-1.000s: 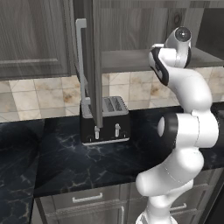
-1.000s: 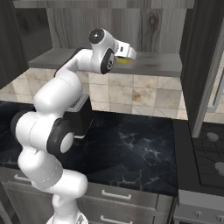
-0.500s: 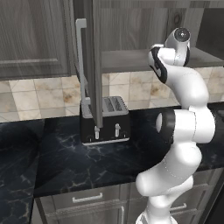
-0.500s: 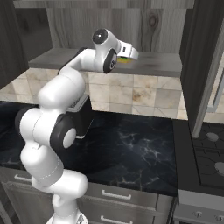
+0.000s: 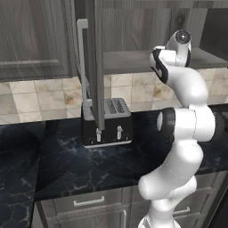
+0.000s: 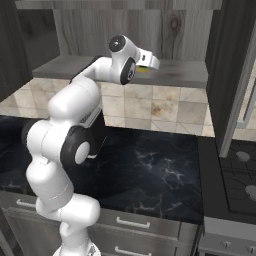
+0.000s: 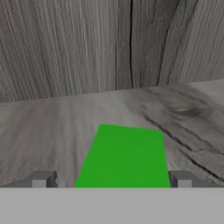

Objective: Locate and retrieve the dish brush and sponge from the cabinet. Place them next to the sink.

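Here you have the arm reaching up into the open cabinet, its hand just above the bottom shelf. In the hand view the gripper stands with its jaws spread wide, one finger tip at the left and the other at the right, and the sponge lies flat on the shelf between them, green face up. Its near end runs down between the two tips, but you can see a gap on the left side, so nothing is held. The sponge sits on the grey wood-grain shelf board, with the cabinet's back wall rising well beyond its far edge.

In the right base view you will find a small patch of yellow and green on the shelf just under the wrist, which is the same sponge seen from the side; the hand covers most of it. The cabinet's right-hand door stands swung open at the right of that view, edge toward you.

From the left base view the other cabinet door hangs open edge-on, with its long silver bar handle facing left. Below it a toaster stands on the dark marbled counter, against the tiled wall. The arm's elbow bends over the right part of the counter, near the front edge.
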{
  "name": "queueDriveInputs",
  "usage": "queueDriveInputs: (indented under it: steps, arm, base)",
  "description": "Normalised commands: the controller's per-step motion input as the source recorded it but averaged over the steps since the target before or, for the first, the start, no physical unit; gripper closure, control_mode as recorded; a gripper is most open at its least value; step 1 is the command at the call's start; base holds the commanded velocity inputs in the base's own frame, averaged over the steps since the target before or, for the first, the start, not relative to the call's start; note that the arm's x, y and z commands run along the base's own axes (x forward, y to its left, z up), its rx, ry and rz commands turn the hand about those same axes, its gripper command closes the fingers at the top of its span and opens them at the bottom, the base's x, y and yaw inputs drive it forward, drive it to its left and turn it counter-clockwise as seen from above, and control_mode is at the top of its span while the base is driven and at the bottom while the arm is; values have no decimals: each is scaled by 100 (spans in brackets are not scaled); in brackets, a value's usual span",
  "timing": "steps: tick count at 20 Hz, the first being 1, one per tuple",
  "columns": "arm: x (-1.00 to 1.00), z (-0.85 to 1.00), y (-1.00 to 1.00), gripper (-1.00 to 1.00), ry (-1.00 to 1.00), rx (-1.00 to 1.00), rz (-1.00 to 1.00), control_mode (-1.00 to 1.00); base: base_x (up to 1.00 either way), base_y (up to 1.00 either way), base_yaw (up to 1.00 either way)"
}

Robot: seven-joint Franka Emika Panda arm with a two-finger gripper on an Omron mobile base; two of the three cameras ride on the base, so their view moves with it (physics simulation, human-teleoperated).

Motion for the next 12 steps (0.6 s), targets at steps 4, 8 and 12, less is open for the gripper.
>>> queueDriveInputs:
  steps: [4,8,12]
  arm:
    - [6,-18,-6,-100,1,0,0,-100]
    - [0,-14,-2,-100,2,1,0,-100]
    - [0,-3,0,100,0,0,0,-100]
  base:
    - [0,0,0]
    - [0,0,0]
    - [0,0,0]
